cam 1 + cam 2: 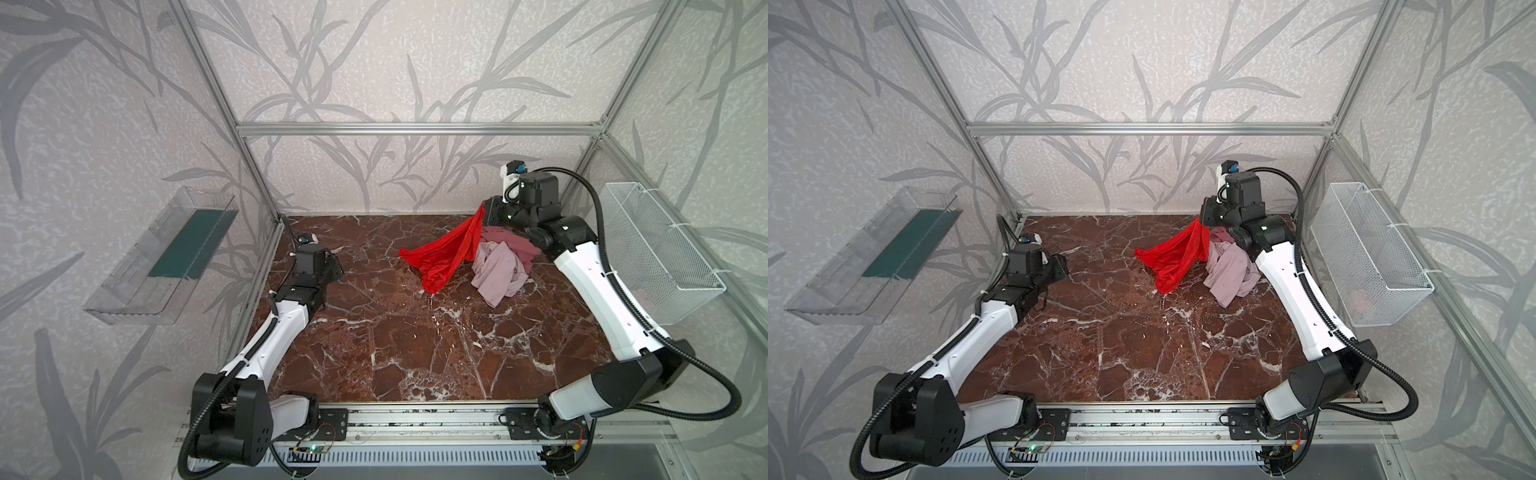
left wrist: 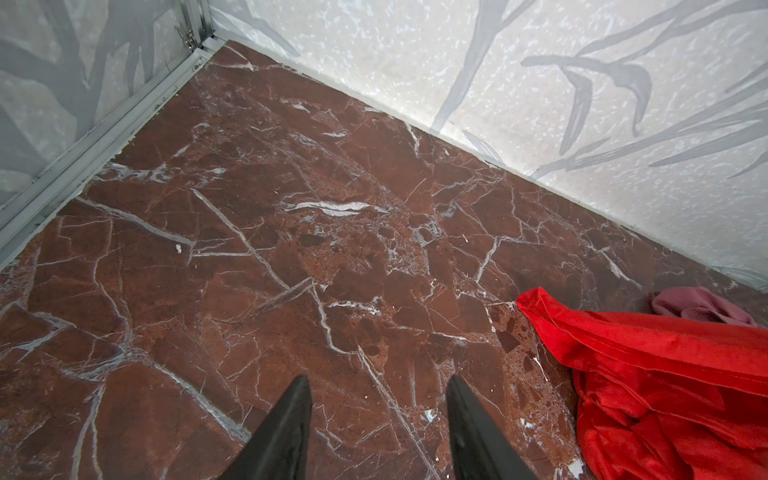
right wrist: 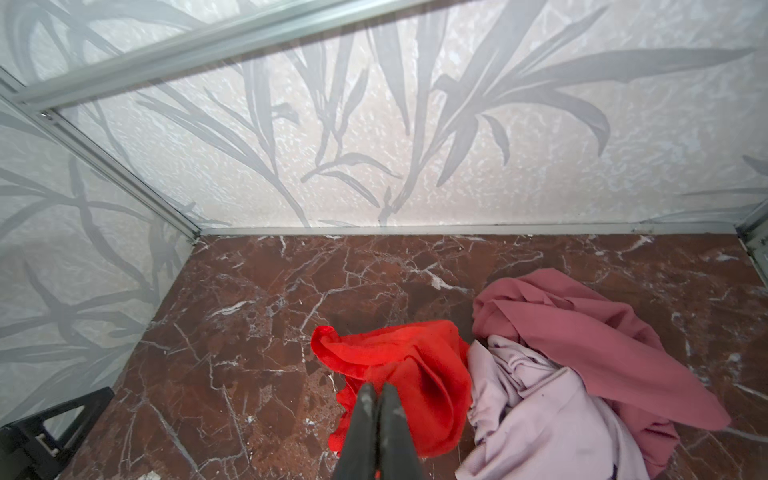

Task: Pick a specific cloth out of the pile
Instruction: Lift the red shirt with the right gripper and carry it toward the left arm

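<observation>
Right gripper (image 3: pixel 377 388) fingers, closest to the wrist cam, are pressed together on a corner of the cloth (image 1: pixel 446 253), holding it up near the back-right of the table (image 1: pixel 415 353). Red fabric's long axis slopes from that raised corner down & to the left-front, w/ one tip pointing left and a lower tip on the marble toward the centre. Its right edge lies against the pile (image 1: pixel 500 270). Back wall is close behind; wide bare marble lies to the left & front. Left gripper (image 2: pixel 379 386) is near the left edge, fingers spread, nothing btwn them. Count: 3 cloths (1 red, 1 dusty rose (image 3: pixel 582 316), 1 lilac (image 3: pixel 532 407)), 2 arms, 1 wire basket (image 1: pixel 660 249) on the right wall, 1 clear tray (image 1: pixel 166 257) on the left wall.
</observation>
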`<state>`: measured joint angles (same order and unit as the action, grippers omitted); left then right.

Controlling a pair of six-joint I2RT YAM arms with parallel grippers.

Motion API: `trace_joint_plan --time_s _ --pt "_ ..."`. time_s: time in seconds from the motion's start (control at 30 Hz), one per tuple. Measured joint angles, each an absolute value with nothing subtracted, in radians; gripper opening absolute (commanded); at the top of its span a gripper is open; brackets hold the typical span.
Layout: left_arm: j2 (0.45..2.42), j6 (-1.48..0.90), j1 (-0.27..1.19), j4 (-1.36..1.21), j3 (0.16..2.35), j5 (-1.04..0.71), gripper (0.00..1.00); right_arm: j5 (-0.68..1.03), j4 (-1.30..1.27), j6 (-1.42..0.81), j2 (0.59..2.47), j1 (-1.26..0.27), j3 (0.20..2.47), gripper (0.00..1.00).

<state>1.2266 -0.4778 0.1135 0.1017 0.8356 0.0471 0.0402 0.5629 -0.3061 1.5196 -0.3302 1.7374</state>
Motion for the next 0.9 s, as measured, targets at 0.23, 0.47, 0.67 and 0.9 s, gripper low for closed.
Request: trace_joint_plan --time_s 0.23,0.47,0.67,0.9 --pt "1.209 -0.482 0.133 0.149 0.889 0.04 0.5 0.14 0.597 -0.306 1.52 -0.334 1.885 0.0" --pt "1.152 -0.464 0.178 0.221 0.945 0.057 0.5 0.262 0.642 -0.298 1.522 -0.345 2.024 0.0" --pt "1.098 -0.444 0.182 0.29 0.978 0.082 0.51 0.364 0.703 -0.281 1.574 -0.402 2.232 0.0" --pt "1.049 -0.425 0.18 0.384 1.034 0.094 0.52 0.423 0.803 -0.253 1.704 -0.504 2.502 0.0"
